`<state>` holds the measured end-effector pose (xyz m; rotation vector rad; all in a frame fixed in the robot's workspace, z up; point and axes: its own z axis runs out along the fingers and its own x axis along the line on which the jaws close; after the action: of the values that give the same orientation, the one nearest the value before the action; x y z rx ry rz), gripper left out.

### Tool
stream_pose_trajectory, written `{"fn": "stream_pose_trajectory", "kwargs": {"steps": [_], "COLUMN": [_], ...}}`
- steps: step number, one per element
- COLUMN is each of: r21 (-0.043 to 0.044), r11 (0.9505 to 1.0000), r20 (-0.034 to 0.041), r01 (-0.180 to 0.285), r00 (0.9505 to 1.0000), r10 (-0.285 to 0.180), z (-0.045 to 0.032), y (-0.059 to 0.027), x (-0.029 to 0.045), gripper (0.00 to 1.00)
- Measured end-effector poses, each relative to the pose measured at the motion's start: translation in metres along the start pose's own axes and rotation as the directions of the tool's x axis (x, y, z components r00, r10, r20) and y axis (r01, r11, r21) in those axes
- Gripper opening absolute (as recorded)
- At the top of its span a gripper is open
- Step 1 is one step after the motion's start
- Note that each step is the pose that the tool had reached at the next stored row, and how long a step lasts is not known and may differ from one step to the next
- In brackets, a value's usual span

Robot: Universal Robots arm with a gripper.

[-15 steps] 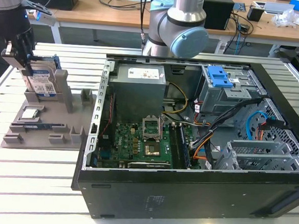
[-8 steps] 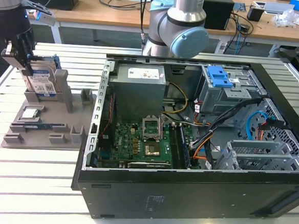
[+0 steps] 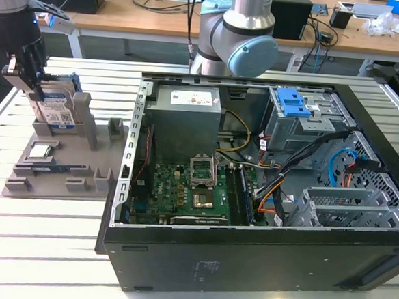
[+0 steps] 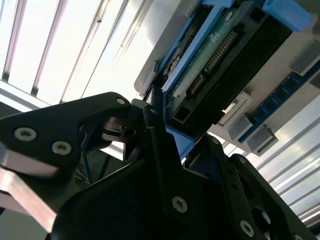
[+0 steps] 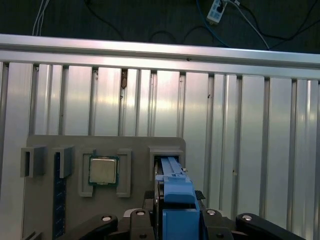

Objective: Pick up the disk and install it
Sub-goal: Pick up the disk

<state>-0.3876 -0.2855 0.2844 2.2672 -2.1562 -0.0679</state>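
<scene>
The disk (image 3: pixel 57 111), standing on edge in its slot of the grey holder tray (image 3: pixel 60 181) at the exterior view's left, is being clamped across its blue carrier bracket (image 5: pixel 178 195) by the gripper (image 3: pixel 33 86). If gripped off-centre, it could be tilted and jammed against the slot walls.

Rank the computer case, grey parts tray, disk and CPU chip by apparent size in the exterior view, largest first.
1. computer case, by far the largest
2. grey parts tray
3. disk, standing upright in the tray
4. CPU chip, smallest
</scene>
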Motion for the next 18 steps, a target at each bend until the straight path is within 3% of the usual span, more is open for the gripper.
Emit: {"fn": "stream_pose_trajectory", "kwargs": {"steps": [13, 18], "r21": [-0.0001, -0.0001], "r11": [1.0000, 1.0000], "r20": [0.0000, 0.0000], "r01": [0.000, 0.000], "r00": [1.0000, 1.0000], "r10": [0.000, 0.000], "z": [-0.0006, -0.0099], "y": [-0.0001, 0.0003], "x": [-0.0008, -0.0010], "gripper": [0.37, 0.37]}}
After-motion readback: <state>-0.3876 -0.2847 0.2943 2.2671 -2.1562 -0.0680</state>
